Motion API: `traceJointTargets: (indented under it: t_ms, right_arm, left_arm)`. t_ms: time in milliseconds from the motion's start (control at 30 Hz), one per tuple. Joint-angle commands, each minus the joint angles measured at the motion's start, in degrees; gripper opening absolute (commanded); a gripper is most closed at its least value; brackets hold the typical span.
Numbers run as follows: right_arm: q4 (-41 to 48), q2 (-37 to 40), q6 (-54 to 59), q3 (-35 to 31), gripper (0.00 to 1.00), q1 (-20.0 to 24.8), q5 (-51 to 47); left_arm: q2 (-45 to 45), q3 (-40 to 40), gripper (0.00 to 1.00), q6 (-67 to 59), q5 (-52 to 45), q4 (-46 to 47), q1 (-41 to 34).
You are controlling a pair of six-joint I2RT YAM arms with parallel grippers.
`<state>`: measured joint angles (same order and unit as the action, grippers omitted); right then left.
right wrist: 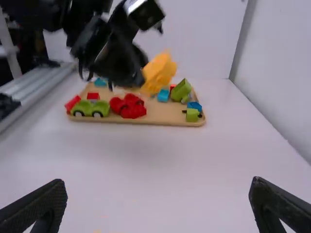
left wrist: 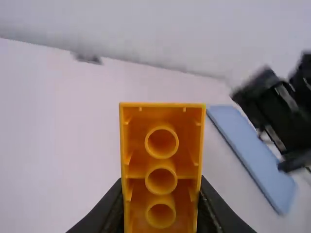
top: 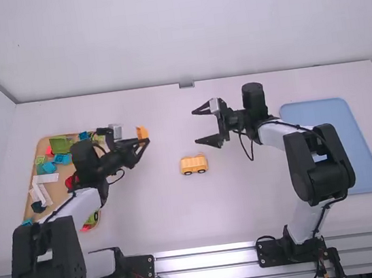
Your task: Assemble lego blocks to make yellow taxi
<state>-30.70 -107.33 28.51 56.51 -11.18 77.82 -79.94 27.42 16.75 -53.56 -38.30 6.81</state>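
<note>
My left gripper point(top: 143, 143) is at the left of the table, shut on a yellow-orange block point(top: 142, 132). In the left wrist view that block point(left wrist: 162, 145) stands between the fingers of my left gripper point(left wrist: 162, 206), its hollow underside with three round tubes facing the camera. A yellow car piece with dark wheels point(top: 193, 165) rests on the table near the middle. My right gripper point(top: 205, 124) is open above and to the right of it in the high view, nothing between its fingers. In the right wrist view my right gripper point(right wrist: 158, 201) spreads wide, the held block point(right wrist: 159, 73) farther off.
A wooden tray point(top: 59, 186) with red, green, blue and white toy pieces lies at the left, partly under the left arm. At the right is a blue tray point(top: 356, 151), partly behind the right arm. White walls border the table's far side.
</note>
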Motion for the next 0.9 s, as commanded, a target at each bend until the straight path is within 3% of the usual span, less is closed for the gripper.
traceJointTargets:
  t_ms: [0,33,300,567,800,867]
  right_arm:
    - [-4.0,0.5,-23.6,0.1,0.99,-0.5,-1.2]
    - [-6.8,0.5,-30.2,0.1,0.99,-0.5,-3.1]
    - [-12.8,0.5,-41.4,0.1,0.99,-0.9,-2.4]
    - [-15.6,0.5,-46.6,0.1,0.95,-4.1,-2.4]
    - [-15.5,0.5,-43.2,0.0,0.74,-6.8,-2.4]
    - [-15.7,0.5,-42.9,0.0,0.72,-6.5,-1.6]
  left_arm:
    - [-3.3,1.9,0.19,-5.8,-7.3,-2.1,-2.9]
    - [-5.2,2.6,0.19,-6.4,-9.2,-3.8,-3.8]
    - [-14.4,7.3,0.14,-8.6,-24.8,-14.0,-4.7]
    - [-17.7,9.6,0.14,-8.5,-21.0,-18.2,-10.1]
    - [-17.7,11.4,0.09,-8.6,-17.3,-18.8,-13.2]
    - [-17.7,11.9,0.09,-8.2,-17.3,-19.4,-13.1]
